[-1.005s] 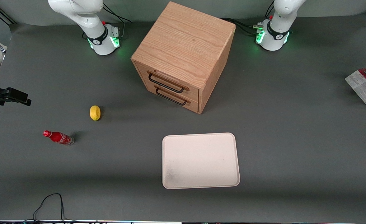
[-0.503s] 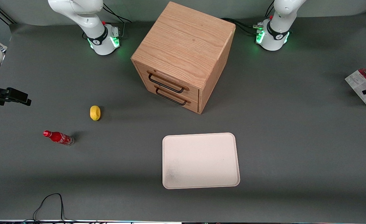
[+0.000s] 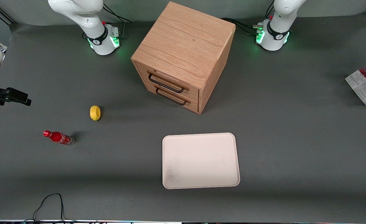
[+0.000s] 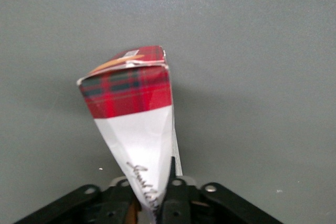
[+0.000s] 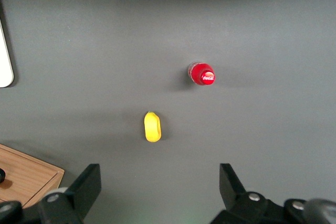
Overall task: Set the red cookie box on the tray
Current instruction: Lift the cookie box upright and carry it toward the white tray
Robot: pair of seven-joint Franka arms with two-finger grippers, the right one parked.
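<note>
Hand: the hand (image 4: 157,203) is closing on the red cookie box (image 3: 364,88), with its thin body between the fingers; on a clock face laid over the front view it sits at about 3 o'clock, at the working arm's end of the surface (image 3: 295,124).
Red cookie box: resting on edge in the wrist view, tartan end cap away from the hand, pale printed broad face toward the front camera. Judged reason: a thin flat carton is easiest pinched across its narrow thickness.
Tray: the tray (image 3: 200,135) lies bare at roughly 6 o'clock from the wooden drawer cabinet (image 3: 183,56), nearer the front camera and well apart from the box. Its open top suits a flat lay-down.
Step in hand: judged as the grasp, box between the fingers but not yet lifted.
Writing: a cursive script runs along the white panel of the box, cut off by the fingers and not readable; small print on the pale face is too fine to read.
Other things: a small red cola bottle (image 3: 58,137) bearing white Coca-Cola script, and a lemon (image 3: 95,112), both toward the parked arm's end, near 9 o'clock.
</note>
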